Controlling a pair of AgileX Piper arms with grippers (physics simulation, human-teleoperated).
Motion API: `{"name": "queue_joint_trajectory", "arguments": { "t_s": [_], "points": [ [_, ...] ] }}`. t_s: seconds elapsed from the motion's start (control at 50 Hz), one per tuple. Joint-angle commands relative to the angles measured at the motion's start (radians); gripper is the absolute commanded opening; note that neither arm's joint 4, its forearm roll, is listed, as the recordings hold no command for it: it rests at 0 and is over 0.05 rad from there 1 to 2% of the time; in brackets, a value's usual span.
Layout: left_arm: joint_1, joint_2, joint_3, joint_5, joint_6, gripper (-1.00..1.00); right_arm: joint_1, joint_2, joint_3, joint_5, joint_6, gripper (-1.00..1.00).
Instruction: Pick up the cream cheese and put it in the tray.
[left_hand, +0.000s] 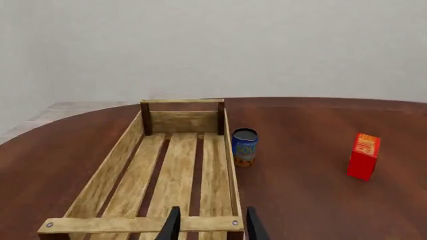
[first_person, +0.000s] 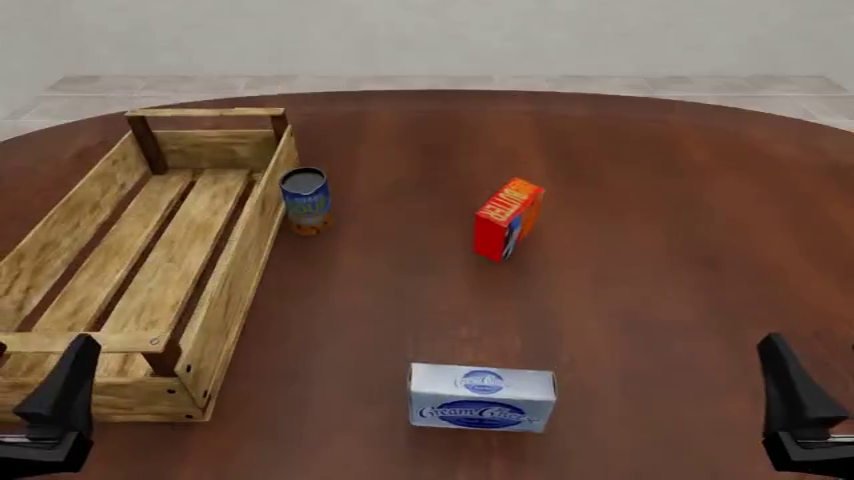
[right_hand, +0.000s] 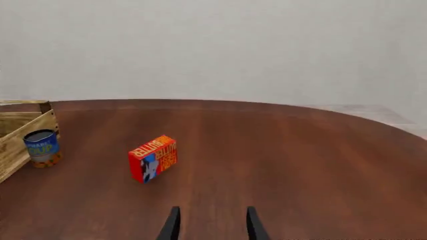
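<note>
Left end effector (first_person: 54, 400) and right end effector (first_person: 798, 405) sit low, fingers parted, holding nothing.

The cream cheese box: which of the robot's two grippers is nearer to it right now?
Neither clearly. The cream cheese box lies between them: the left gripper off to its left, the right gripper off to its right, about equally far, both open and empty.

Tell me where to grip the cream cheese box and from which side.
Grip the cream cheese box across its short depth, front and back faces, coming straight down from above. It lies free on the table, long side across the view, nothing beside it.
</note>
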Motion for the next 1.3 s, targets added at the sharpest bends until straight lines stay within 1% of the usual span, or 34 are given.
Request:
{"name": "queue_joint_trajectory", "arguments": {
  "t_s": [0.02,0.04,0.06,0.08,0.1,0.12,0.14,0.18,0.24,0.26,0.4,0.42,0.46,0.48,0.52,0.56,0.6,0.68,0.7,0.72,0.74,0.8,0.84,0.88,0.92,0.94,0.96,1.0,1.06,1.14,1.3],
  "points": [
    [0.001,0.001,-0.016,0.016,-0.015,1.0,0.002,0.004,-0.002,0.005,0.008,1.0],
    [0.002,-0.002,-0.015,0.017,-0.004,1.0,0.002,0.004,-0.002,0.005,0.008,1.0],
    [-0.014,-0.007,-0.015,0.004,0.063,1.0,0.002,0.004,-0.002,0.005,0.008,1.0],
    [-0.038,-0.007,-0.018,0.014,0.052,1.0,0.003,0.004,-0.002,0.005,0.008,1.0],
    [-0.038,-0.001,-0.024,0.035,0.004,1.0,0.002,0.004,-0.002,0.005,0.008,1.0],
    [-0.027,0.0,-0.032,0.045,-0.026,1.0,0.002,0.003,-0.003,0.005,0.003,1.0],
    [-0.033,-0.002,-0.037,0.049,-0.021,1.0,0.001,0.004,-0.003,0.005,0.002,1.0],
    [-0.055,-0.006,-0.05,0.048,0.022,1.0,-0.001,0.003,-0.003,0.006,0.003,1.0],
    [-0.059,-0.006,-0.059,0.061,0.016,1.0,-0.002,0.004,-0.003,0.006,0.003,1.0],
    [-0.06,-0.006,-0.069,0.07,0.0,1.0,-0.002,0.004,-0.003,0.006,0.003,1.0],
    [-0.081,-0.007,-0.159,0.146,-0.017,1.0,-0.001,0.005,-0.003,0.006,0.004,1.0],
    [-0.086,-0.007,-0.172,0.154,-0.014,1.0,-0.001,0.005,-0.003,0.006,0.004,1.0],
    [-0.114,-0.007,-0.19,0.161,0.019,1.0,-0.001,0.004,-0.003,0.006,0.004,1.0],
    [-0.114,-0.007,-0.19,0.161,0.019,1.0,-0.001,0.004,-0.003,0.006,0.004,1.0],
    [-0.13,-0.007,-0.197,0.181,0.002,1.0,-0.002,0.004,-0.002,0.006,0.005,1.0],
    [-0.133,-0.006,-0.212,0.207,-0.034,1.0,-0.002,0.005,-0.002,0.006,0.005,1.0],
    [-0.146,-0.006,-0.24,0.227,-0.013,1.0,-0.002,0.005,-0.002,0.006,0.006,1.0],
    [-0.158,-0.006,-0.261,0.255,-0.014,1.0,-0.002,0.005,-0.002,0.006,0.006,1.0],
    [-0.172,-0.003,-0.272,0.266,0.002,1.0,-0.002,0.005,-0.002,0.006,0.006,1.0],
    [-0.172,-0.003,-0.272,0.266,0.002,1.0,-0.002,0.005,-0.002,0.006,0.006,1.0],
    [-0.198,0.019,-0.277,0.264,0.012,1.0,-0.002,0.005,-0.002,0.006,0.006,1.0],
    [-0.224,0.06,-0.281,0.247,0.009,1.0,-0.003,0.005,-0.002,0.006,0.007,1.0],
    [-0.232,0.074,-0.289,0.236,0.015,1.0,-0.003,0.006,-0.002,0.006,0.007,1.0],
    [-0.289,0.153,-0.281,0.195,0.019,1.0,-0.002,0.006,-0.002,0.006,0.007,1.0],
    [-0.295,0.163,-0.28,0.187,0.024,1.0,-0.002,0.005,-0.002,0.006,0.008,1.0],
    [-0.322,0.201,-0.284,0.169,0.021,1.0,-0.002,0.004,-0.002,0.006,0.008,1.0],
    [-0.322,0.202,-0.284,0.168,0.021,1.0,-0.002,0.004,-0.002,0.006,0.008,1.0],
    [-0.351,0.235,-0.291,0.153,0.034,1.0,-0.001,0.004,-0.002,0.006,0.009,1.0],
    [-0.392,0.287,-0.307,0.135,0.033,1.0,-0.001,0.004,-0.002,0.006,0.007,1.0],
    [-0.431,0.35,-0.33,0.114,0.046,1.0,-0.001,0.004,-0.002,0.006,0.007,1.0],
    [-0.46,0.43,-0.361,0.083,0.059,1.0,-0.002,0.004,-0.002,0.006,0.007,1.0]
  ]
}}
